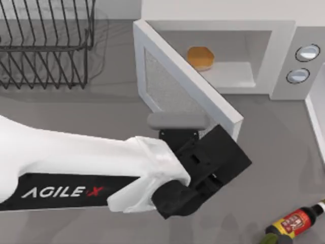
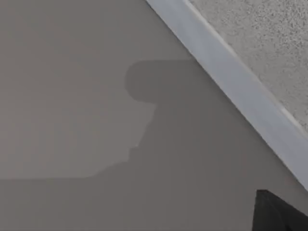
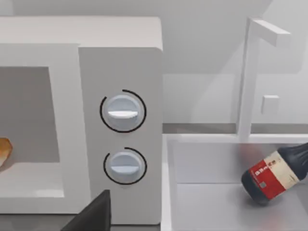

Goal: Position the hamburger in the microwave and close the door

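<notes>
Top view looks down; right wrist faces the microwave (image 3: 82, 125) front — left wrist hugs the door (image 2: 250, 91).

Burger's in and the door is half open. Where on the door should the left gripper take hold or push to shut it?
Go for the free edge of the door, farthest from the hinge. The left gripper is right beside it, on the outer face. The door stands angled out from the microwave, so pushing from that outer side should swing it towards the hamburger.
</notes>
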### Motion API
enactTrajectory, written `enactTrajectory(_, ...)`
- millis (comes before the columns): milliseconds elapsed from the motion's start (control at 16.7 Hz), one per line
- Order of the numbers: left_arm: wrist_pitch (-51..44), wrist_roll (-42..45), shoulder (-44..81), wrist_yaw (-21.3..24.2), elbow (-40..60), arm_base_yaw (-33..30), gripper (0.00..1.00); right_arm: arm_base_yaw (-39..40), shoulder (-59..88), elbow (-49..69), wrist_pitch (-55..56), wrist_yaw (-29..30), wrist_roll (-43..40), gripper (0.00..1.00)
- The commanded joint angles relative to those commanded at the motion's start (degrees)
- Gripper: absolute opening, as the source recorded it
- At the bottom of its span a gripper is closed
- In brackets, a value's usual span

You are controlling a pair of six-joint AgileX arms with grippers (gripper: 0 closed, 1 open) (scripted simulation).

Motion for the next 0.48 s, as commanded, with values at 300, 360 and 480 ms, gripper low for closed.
enactTrajectory(300,-1.8,-2.0,3.1,-2.0,4.5,-1.7,0.00,0.0,0.0,0.0,0.0,0.0,0.0,1.00)
enactTrajectory(360,-1.8,-2.0,3.1,-2.0,4.5,-1.7,0.00,0.0,0.0,0.0,0.0,0.0,0.0,1.00)
enactTrajectory(480,-1.8,-2.0,3.0,-1.9,4.5,-1.5,0.00,0.0,0.0,0.0,0.0,0.0,0.0,1.00)
